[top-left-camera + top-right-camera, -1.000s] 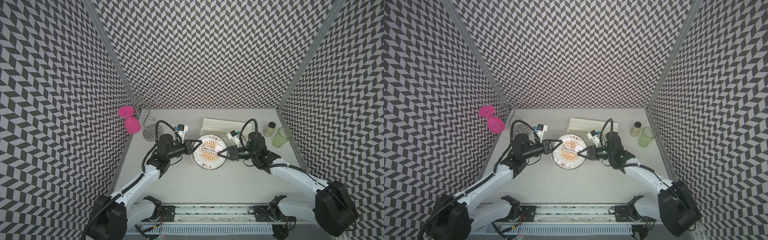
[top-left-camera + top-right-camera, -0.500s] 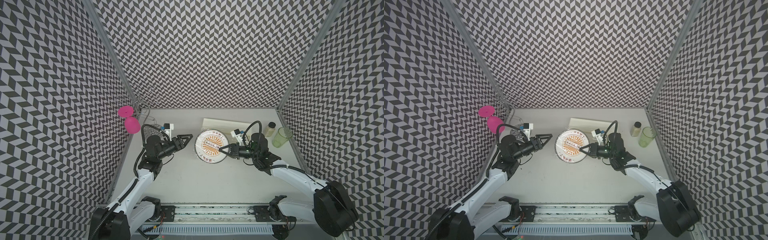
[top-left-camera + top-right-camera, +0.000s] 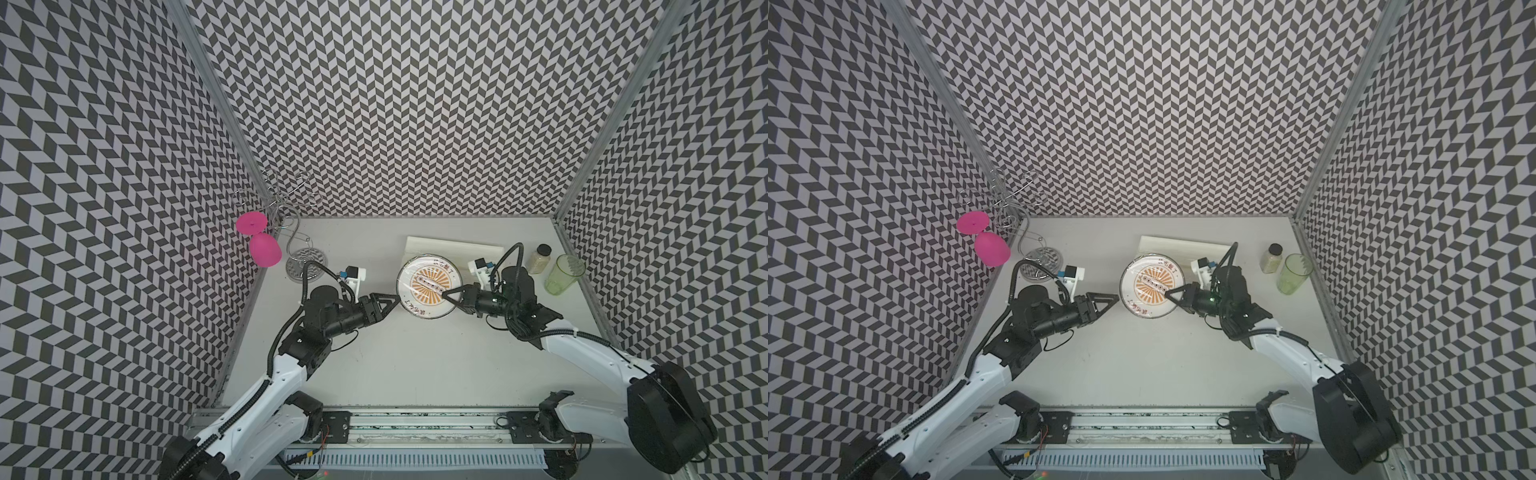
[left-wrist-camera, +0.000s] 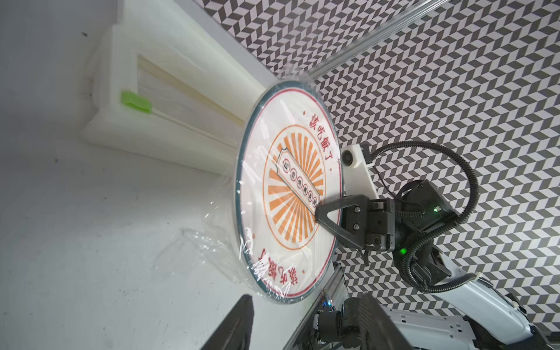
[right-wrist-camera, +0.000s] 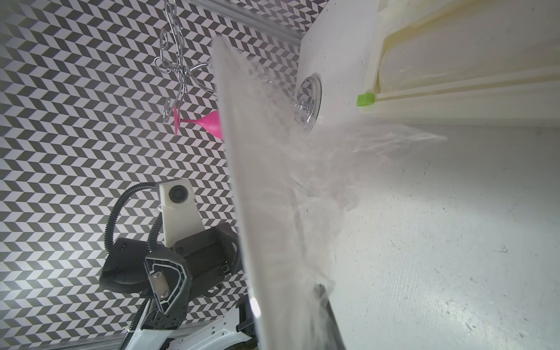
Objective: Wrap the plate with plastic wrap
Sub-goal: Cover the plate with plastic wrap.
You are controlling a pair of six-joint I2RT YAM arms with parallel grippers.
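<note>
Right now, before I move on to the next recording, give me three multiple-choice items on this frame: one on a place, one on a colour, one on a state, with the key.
1. Where does the long cream-white dispenser box lie relative to the round white plate with the orange sunburst?
A) in front of it, nearer the robot
B) beyond it, farther from the robot
C) on top of it

2. What colour is the small tab on that box?
A) red
B) blue
C) green

3. What is the right gripper doing?
A) shut on the plate
B) open above the table
C) shut on the box

Key:
1 B: both top views show the box beyond the plate.
2 C: both wrist views show it green.
3 A: the left wrist view shows its jaws pinching the plate, while the left gripper stands open beside the rim.
</note>
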